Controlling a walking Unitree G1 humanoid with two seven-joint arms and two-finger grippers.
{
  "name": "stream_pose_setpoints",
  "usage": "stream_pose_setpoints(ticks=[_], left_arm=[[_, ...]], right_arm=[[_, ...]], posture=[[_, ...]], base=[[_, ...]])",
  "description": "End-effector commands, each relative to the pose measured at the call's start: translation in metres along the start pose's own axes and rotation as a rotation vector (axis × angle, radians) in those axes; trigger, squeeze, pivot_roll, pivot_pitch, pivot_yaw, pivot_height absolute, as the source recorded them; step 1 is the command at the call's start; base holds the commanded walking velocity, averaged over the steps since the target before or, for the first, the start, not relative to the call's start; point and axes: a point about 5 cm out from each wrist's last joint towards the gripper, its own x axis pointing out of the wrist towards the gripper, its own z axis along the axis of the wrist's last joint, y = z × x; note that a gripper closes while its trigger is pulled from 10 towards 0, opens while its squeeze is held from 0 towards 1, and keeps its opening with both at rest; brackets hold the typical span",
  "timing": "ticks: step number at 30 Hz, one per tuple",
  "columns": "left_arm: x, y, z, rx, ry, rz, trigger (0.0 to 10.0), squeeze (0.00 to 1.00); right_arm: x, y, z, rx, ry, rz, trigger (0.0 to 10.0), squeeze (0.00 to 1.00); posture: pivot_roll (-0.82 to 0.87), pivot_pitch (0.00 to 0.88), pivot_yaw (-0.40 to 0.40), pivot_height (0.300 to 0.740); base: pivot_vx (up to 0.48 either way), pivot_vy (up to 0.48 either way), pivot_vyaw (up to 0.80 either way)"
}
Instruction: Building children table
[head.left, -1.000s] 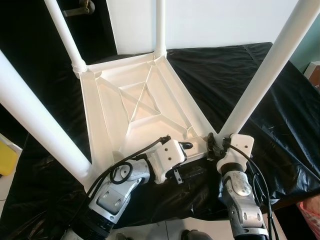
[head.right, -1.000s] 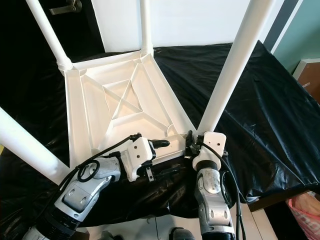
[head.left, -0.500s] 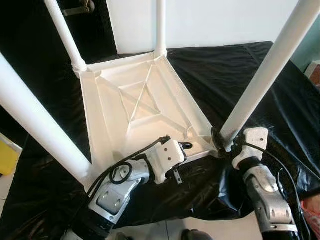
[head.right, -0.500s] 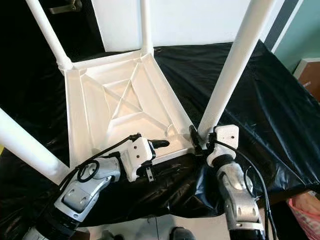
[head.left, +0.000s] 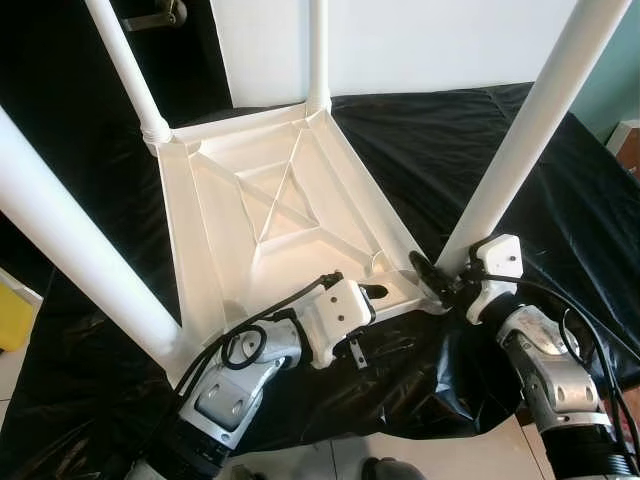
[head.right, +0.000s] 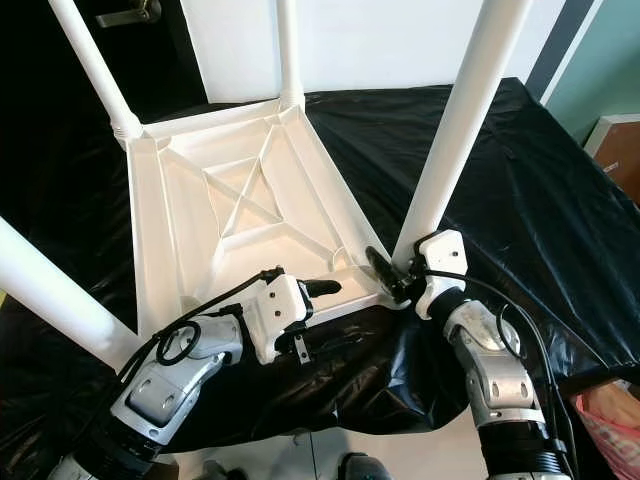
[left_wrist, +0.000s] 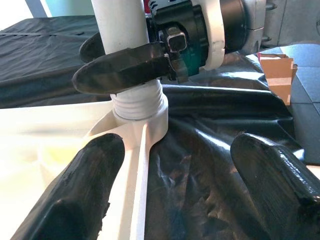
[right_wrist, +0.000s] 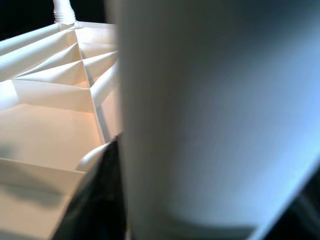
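The right end effector (head.left: 437, 282) clamps the near-right leg (head.left: 520, 135) of the stiff, light upturned white plastic children's table (head.left: 280, 215) low at its socket, while the left end effector (head.left: 368, 305) hovers released.

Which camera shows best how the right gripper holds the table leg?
The left wrist view: the right gripper clasps the near right leg just above its threaded base. The eye views show it smaller, from above. The right wrist view gives a blurred close-up of the leg.
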Motion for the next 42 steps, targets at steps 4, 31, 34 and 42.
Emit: stream_pose_setpoints(ticks=[4, 31, 34, 42], left_arm=[[0.0, -0.002, -0.002, -0.007, 0.01, 0.026, 10.0, 0.0], [-0.001, -0.004, -0.002, -0.009, 0.015, 0.01, 10.0, 0.0], [-0.001, -0.004, -0.002, -0.008, 0.015, 0.009, 10.0, 0.0], [-0.001, -0.004, -0.002, -0.008, 0.014, 0.0, 10.0, 0.0]], right_arm=[[-0.005, 0.0, -0.009, 0.024, 0.024, 0.018, 0.0, 0.0], [-0.009, 0.027, -0.037, 0.122, 0.195, -0.635, 10.0, 0.0], [-0.01, 0.033, -0.039, 0.148, 0.218, -0.738, 10.0, 0.0], [-0.004, 0.052, -0.04, 0.209, 0.233, -0.753, 10.0, 0.0]], posture=[[-0.13, 0.131, 0.018, 0.74], [-0.13, 0.129, 0.023, 0.74], [-0.13, 0.126, 0.022, 0.74], [-0.13, 0.118, 0.031, 0.74]], base=[[0.0, 0.0, 0.0], [0.0, 0.0, 0.0], [0.0, 0.0, 0.0], [0.0, 0.0, 0.0]])
